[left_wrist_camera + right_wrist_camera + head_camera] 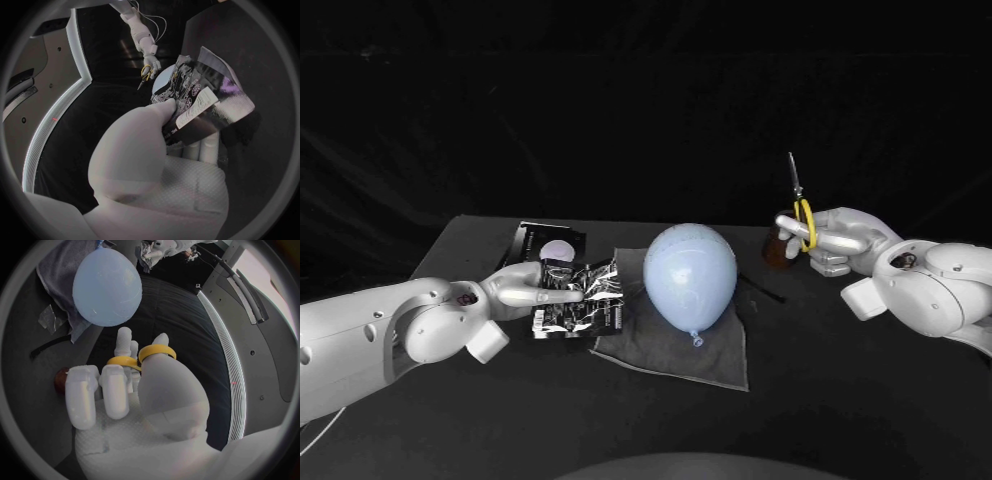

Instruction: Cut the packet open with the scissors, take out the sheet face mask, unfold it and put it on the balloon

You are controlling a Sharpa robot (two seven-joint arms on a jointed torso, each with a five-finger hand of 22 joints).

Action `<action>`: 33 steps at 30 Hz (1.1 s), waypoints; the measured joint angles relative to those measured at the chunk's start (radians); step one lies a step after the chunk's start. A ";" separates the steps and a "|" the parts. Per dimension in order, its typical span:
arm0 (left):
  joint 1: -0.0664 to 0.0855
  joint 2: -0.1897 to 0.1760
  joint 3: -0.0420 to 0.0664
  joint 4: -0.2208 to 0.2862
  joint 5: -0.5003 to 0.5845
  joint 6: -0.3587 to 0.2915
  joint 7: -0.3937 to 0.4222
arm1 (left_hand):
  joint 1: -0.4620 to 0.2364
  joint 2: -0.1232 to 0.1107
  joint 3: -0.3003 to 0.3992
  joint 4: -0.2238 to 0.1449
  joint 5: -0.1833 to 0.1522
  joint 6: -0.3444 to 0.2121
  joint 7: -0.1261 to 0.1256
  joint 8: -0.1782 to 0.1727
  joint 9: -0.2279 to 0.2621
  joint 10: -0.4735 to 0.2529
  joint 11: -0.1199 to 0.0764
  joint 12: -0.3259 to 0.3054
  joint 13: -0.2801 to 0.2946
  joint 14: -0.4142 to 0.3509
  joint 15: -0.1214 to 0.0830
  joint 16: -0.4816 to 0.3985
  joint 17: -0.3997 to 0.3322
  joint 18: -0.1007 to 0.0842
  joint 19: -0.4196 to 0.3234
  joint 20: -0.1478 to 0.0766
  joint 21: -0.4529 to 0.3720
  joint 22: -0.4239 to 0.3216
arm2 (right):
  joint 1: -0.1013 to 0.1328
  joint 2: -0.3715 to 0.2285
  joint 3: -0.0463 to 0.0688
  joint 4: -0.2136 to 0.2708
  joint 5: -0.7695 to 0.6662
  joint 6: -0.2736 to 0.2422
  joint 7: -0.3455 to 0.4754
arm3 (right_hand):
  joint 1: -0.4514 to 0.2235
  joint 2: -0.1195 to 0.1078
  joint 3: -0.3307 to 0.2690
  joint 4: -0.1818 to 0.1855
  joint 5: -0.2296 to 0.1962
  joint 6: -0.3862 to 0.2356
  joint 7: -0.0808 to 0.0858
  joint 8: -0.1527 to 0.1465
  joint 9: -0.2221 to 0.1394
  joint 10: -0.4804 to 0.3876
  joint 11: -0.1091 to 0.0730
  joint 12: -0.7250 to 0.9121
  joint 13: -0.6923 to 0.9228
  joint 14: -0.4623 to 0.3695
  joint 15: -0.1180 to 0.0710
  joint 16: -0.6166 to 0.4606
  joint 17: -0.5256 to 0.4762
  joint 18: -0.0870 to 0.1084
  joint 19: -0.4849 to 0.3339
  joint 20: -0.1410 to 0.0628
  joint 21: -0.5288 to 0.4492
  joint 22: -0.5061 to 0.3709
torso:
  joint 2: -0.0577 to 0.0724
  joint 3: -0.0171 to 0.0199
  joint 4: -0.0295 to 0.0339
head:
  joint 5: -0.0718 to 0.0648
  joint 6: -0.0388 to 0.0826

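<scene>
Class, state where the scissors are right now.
In the head view, the scissors stand blades-up in the right hand, to the right of the balloon.

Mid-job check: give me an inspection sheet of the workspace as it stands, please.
Surface: black table, grey cloth spread on it.
Job's things: balloon lies on the cloth; packet and scissors both held.
Clutter: black box behind the packet; small brown object near the right hand.
Hands: left hand grips the packet; right hand holds the scissors, blades up.
Cables: thin dark strip beside the cloth, maybe a cable.
Surroundings: dark backdrop.
</scene>
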 measured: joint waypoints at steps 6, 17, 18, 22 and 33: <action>-0.002 -0.007 -0.004 0.001 -0.080 -0.037 -0.032 | 0.000 0.000 0.019 -0.001 0.000 -0.011 0.011 -0.014 0.038 -0.032 0.005 0.000 -0.001 -0.002 -0.001 -0.003 0.008 0.004 -0.001 0.001 0.007 0.002 | -0.004 0.007 0.000 -0.002 0.001 0.003 0.001 | 0.000 0.000 0.000 0.000 0.000 0.000 0.000 0.000 0.000 -0.002 -0.002 0.000 0.000 0.000 0.000 0.000 0.000 0.000 0.000 0.000 0.000 0.000 | 0.000 0.0000 0.0006 | 0.006 -0.004; -0.002 0.015 -0.007 0.032 -0.120 -0.155 -0.084 | -0.040 -0.024 0.029 0.008 0.005 -0.046 0.037 -0.054 0.103 -0.124 0.029 0.001 -0.004 0.004 0.003 -0.003 0.024 0.004 -0.008 0.008 0.013 0.004 | -0.008 0.015 0.000 -0.002 0.002 0.008 0.002 | 0.003 0.003 -0.003 0.003 0.000 0.000 0.000 -0.004 0.001 -0.002 -0.002 -0.004 0.001 0.000 0.001 0.000 -0.001 0.000 0.000 0.000 0.000 -0.001 | 0.003 0.0018 -0.0021 | 0.009 -0.003; -0.002 0.017 -0.007 0.034 -0.120 -0.166 -0.088 | -0.041 -0.025 0.026 0.010 0.005 -0.047 0.038 -0.055 0.103 -0.126 0.028 0.001 -0.004 0.002 0.005 -0.003 0.024 0.004 -0.008 0.008 0.013 0.003 | -0.008 0.015 0.000 -0.002 0.002 0.009 0.002 | 0.003 0.003 -0.003 0.003 0.000 0.000 0.000 -0.004 0.001 -0.002 -0.002 -0.004 0.001 0.000 0.001 0.000 -0.001 0.000 0.000 0.000 0.000 -0.001 | 0.003 0.0023 -0.0023 | 0.009 -0.003; -0.002 0.027 -0.008 0.045 -0.112 -0.215 -0.102 | -0.044 -0.028 0.026 0.010 0.005 -0.049 0.037 -0.055 0.098 -0.126 0.028 0.001 -0.004 0.001 0.007 -0.003 0.024 0.004 -0.008 0.008 0.013 0.003 | -0.008 0.017 0.000 -0.001 0.002 0.010 0.003 | 0.003 0.003 -0.003 0.003 0.000 0.000 0.000 -0.004 0.001 -0.001 -0.001 -0.005 0.001 0.001 0.002 0.000 -0.002 0.000 -0.002 0.002 0.000 0.000 | 0.003 0.0025 -0.0023 | 0.004 -0.004; -0.002 0.061 -0.009 0.066 -0.067 -0.324 -0.134 | -0.079 -0.063 0.001 0.035 0.005 -0.109 0.061 -0.098 0.075 -0.224 0.066 0.001 -0.006 -0.108 0.054 -0.061 0.016 0.002 -0.109 0.036 -0.038 -0.019 | -0.008 0.018 0.000 0.003 0.002 0.015 0.003 | 0.004 0.004 -0.003 0.003 0.000 0.000 0.000 -0.004 0.001 0.000 0.000 -0.002 0.001 0.001 0.002 -0.004 -0.004 0.000 -0.002 0.002 -0.003 0.000 | 0.003 0.0022 -0.0023 | -0.005 -0.006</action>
